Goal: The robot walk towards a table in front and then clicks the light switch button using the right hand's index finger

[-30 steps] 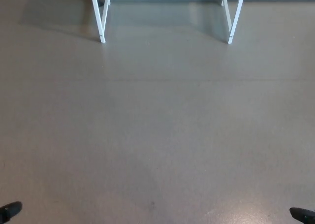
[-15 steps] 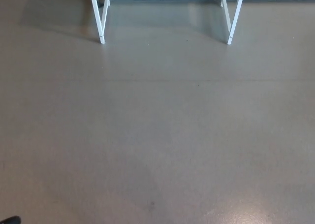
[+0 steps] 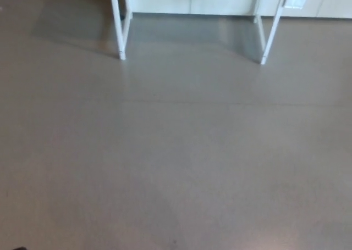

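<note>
Fingers unseen; table legs (image 3: 119,25) ahead.

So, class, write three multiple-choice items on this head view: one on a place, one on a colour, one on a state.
1. Where do the table legs stand?
A. top of the picture
B. bottom edge
C. centre

2. What colour are those legs?
A. black
B. white
C. red

3. What state is the floor before the table in?
A. bare
B. covered with boxes
C. flooded

Answers: 1 A, both leg pairs stand along the top edge; 2 B, they show white against the grey-brown floor; 3 A, nothing lies on it.
</note>
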{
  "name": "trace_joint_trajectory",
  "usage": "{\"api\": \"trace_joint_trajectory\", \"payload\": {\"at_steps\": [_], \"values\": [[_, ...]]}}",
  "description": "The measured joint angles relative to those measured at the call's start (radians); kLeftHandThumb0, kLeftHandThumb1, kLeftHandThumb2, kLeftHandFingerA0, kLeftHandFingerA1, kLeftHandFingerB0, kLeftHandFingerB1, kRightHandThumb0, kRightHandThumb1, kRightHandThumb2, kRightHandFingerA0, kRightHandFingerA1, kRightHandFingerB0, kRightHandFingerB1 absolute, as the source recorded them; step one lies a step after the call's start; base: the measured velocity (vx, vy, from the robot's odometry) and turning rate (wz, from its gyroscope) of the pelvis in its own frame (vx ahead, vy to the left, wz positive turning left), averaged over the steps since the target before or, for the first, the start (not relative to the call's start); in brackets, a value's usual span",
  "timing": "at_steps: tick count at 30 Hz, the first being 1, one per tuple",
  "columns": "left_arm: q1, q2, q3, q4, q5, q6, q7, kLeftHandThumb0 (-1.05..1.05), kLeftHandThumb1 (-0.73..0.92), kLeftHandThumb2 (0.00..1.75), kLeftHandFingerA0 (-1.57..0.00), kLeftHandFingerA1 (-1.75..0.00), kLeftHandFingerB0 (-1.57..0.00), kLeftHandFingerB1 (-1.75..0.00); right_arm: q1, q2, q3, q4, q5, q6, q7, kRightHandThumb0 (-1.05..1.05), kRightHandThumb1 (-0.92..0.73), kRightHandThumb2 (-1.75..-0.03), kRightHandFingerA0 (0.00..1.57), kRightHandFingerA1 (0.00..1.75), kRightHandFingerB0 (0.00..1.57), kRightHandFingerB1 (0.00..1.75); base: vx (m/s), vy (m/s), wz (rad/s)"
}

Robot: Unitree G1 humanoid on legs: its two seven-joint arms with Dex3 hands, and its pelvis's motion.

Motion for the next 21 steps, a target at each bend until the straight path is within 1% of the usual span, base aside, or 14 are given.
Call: {"api": "trace_joint_trajectory", "payload": {"at_steps": [3,5,8,14,18,21], "values": [[-0.006,0.021,0.005,-0.013,-0.001,0.001,-0.001,-0.04,0.39,0.85,-0.31,-0.57,-0.30,-0.54,0.003,0.006,0.008,0.005,-0.001,-0.007,0.003,-0.20,-0.46,-0.92,0.42,0.66,0.20,0.55,0.20,0.348,-0.24],[-0.010,0.022,0.003,-0.012,-0.001,0.001,-0.001,-0.04,0.39,0.85,-0.29,-0.56,-0.29,-0.54,0.003,0.006,0.008,0.006,-0.001,-0.008,0.003,-0.19,-0.47,-0.92,0.42,0.66,0.19,0.54,0.20,0.139,0.01],[-0.013,0.022,0.002,-0.008,-0.001,0.001,-0.003,-0.04,0.40,0.85,-0.29,-0.56,-0.29,-0.54,0.000,0.005,0.008,0.004,-0.001,-0.011,0.003,-0.19,-0.47,-0.92,0.40,0.65,0.19,0.54,0.22,0.044,0.08],[-0.001,0.022,0.000,-0.018,-0.001,0.002,-0.002,-0.05,0.40,0.86,-0.30,-0.56,-0.29,-0.54,0.001,0.004,0.010,-0.003,-0.003,-0.011,0.003,-0.19,-0.47,-0.92,0.40,0.65,0.19,0.54,0.27,-0.121,0.15],[-0.010,0.017,-0.009,-0.020,-0.001,0.002,-0.004,-0.04,0.41,0.86,-0.29,-0.56,-0.28,-0.54,-0.002,-0.004,0.013,-0.012,-0.006,-0.010,0.002,-0.19,-0.46,-0.92,0.41,0.65,0.19,0.54,0.44,-0.185,0.65],[-0.015,0.017,-0.011,-0.021,-0.001,0.001,-0.006,-0.05,0.41,0.86,-0.30,-0.56,-0.29,-0.54,-0.010,-0.015,0.013,-0.017,-0.009,-0.010,-0.002,-0.18,-0.47,-0.92,0.42,0.66,0.20,0.54,0.34,-0.122,0.12]]}}
